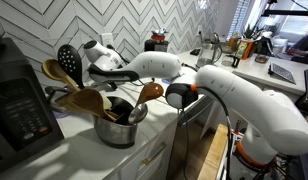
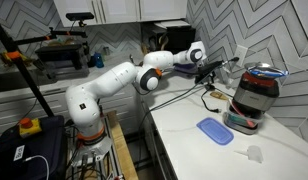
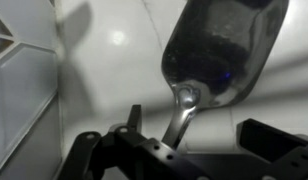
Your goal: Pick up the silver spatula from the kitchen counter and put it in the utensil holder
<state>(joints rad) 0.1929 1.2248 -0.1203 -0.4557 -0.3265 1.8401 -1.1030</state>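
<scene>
While stretched long and nearly level from its base, reaches with the arm (image 2: 114,80) over the white counter (image 2: 189,150) to the herringbone backsplash (image 3: 24,90). Holds the gripper (image 3: 184,128) low, jaws wide apart, straddling without pinching the thin neck of the silver spatula (image 3: 226,45) on the counter. Backsplash close on one side, bare counter on the other. Near the wrist, the shiny utensil holder (image 1: 117,136), crowded with wooden spoons (image 1: 84,100).

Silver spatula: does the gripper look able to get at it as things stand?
Probably yes. In the wrist view the spatula has its handle running between the fingers of the open gripper, and nothing else shows in that gap.
</scene>
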